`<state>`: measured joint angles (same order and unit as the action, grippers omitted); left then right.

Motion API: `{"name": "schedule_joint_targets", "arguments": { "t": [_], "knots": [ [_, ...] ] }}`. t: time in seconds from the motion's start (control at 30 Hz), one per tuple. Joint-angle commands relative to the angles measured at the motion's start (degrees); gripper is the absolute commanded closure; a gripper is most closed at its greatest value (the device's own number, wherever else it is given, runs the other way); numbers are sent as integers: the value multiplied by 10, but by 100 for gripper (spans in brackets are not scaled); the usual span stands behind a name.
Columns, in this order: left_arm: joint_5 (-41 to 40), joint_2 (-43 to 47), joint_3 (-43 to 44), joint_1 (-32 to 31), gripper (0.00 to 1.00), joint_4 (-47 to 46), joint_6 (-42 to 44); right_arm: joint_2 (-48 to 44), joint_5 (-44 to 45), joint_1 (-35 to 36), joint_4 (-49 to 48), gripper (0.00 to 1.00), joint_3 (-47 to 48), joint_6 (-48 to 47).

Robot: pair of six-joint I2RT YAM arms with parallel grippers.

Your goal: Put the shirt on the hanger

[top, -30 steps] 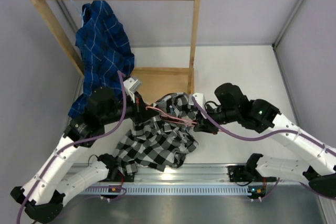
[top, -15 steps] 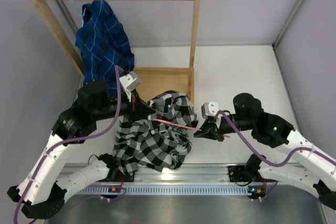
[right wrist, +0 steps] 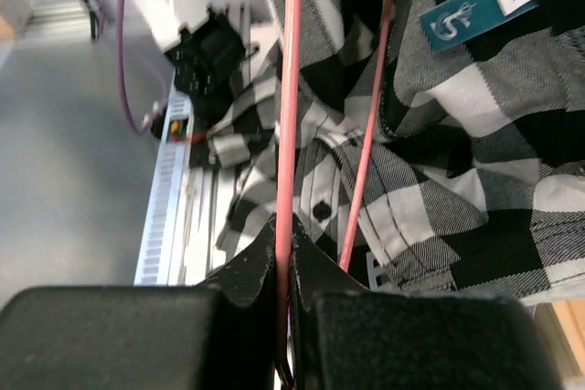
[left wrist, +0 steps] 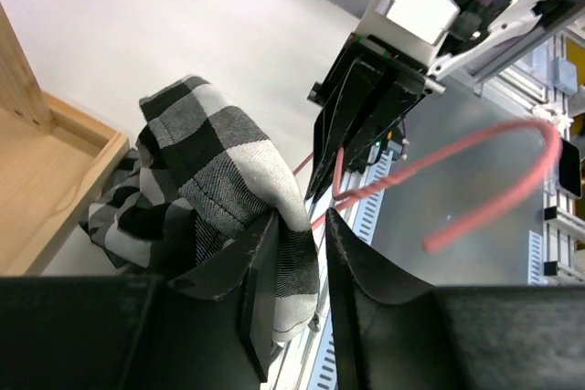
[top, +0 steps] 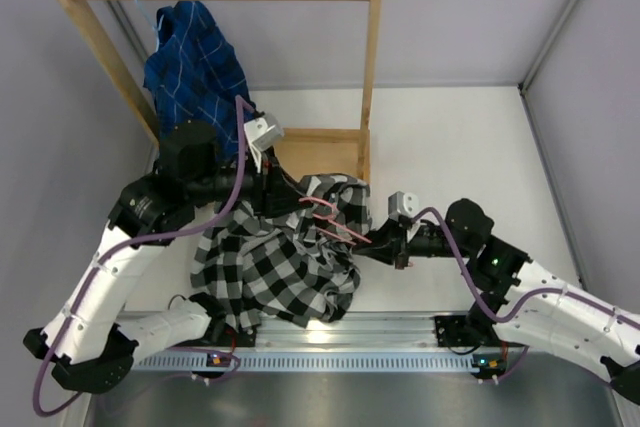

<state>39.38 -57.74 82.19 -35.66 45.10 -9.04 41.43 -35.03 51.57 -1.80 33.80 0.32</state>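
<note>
Jaws on your right are clamping shut on the hanger (right wrist: 290,89) to steady it inside the shirt (top: 280,267) bunched at the desk's (top: 450,137) near edge, while your left jaws are standing slightly parted around a raised fold, likely for feeding cloth over it.

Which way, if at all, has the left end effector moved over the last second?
Yes. In the top view, the left end effector has shifted away from the table's near edge and slightly right, toward the wooden rack base.
</note>
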Motion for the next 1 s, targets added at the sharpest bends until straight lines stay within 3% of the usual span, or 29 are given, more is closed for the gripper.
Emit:
{"name": "schedule_joint_targets", "arguments": {
  "t": [0.0, 0.03, 0.07, 0.3, 0.37, 0.43, 0.53, 0.7, 0.8, 0.97],
  "knots": [
    [4, 8, 51, 2, 68, -18, -2, -22, 6, 0, -199, 100, -20, 47],
    [-41, 10, 55, 2, 52, -17, -5, -35, 7, 0, -214, 100, -29, 59],
    [-64, 11, 60, 2, 42, -17, -10, -42, 11, 0, -232, 100, -40, 67],
    [-227, 10, 115, 2, 3, -17, -10, -52, 40, 0, -308, 100, -94, 92],
    [-284, 9, 133, 2, 2, -16, 6, -57, 57, 0, -325, 100, -101, 97],
    [-284, -3, 140, 2, 2, -7, 29, -64, 72, 1, -320, 100, -105, 93],
    [-201, -21, 138, 2, 2, 4, 73, -74, 78, 0, -298, 100, -103, 80],
    [68, -18, 76, 2, 8, 3, 223, -90, 71, -2, -260, 100, -102, 77],
    [146, -25, 55, 2, 8, 2, 257, -95, 74, -4, -212, 100, -87, 65],
    [152, -46, 50, 2, 14, 6, 267, -101, 42, -6, -171, 100, -68, 53]
  ]
}}
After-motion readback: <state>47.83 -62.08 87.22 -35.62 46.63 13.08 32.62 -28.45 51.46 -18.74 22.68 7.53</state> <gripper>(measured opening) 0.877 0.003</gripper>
